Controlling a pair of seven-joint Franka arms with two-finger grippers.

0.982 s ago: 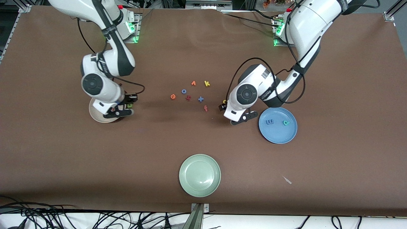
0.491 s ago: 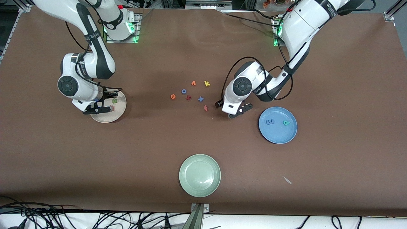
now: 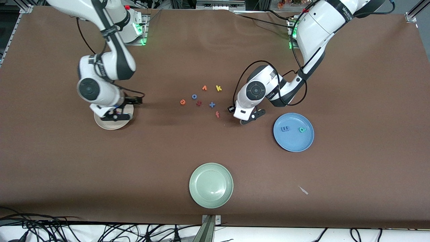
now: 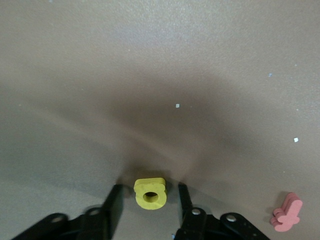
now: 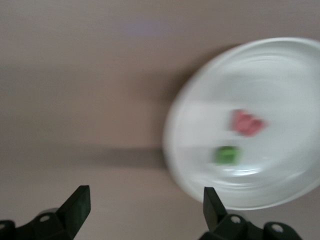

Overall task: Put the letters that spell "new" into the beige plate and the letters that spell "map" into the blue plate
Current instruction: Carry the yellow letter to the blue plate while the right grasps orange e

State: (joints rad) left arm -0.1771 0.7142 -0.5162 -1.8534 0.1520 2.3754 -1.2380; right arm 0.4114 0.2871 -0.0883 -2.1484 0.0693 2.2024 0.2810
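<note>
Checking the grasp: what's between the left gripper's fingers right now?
The yellow a sits on the bare table between the left gripper fingers, gaps showing on both sides. Left wrist view shows it; the front view hides it.

You've got a brown table [image 3: 215, 151] w/ a matte cover filling most of the front view. Black cables [image 3: 67, 230] tangle along its near edge, over a white strip. Green lights [image 3: 142, 41] glow at its top edge.
</note>
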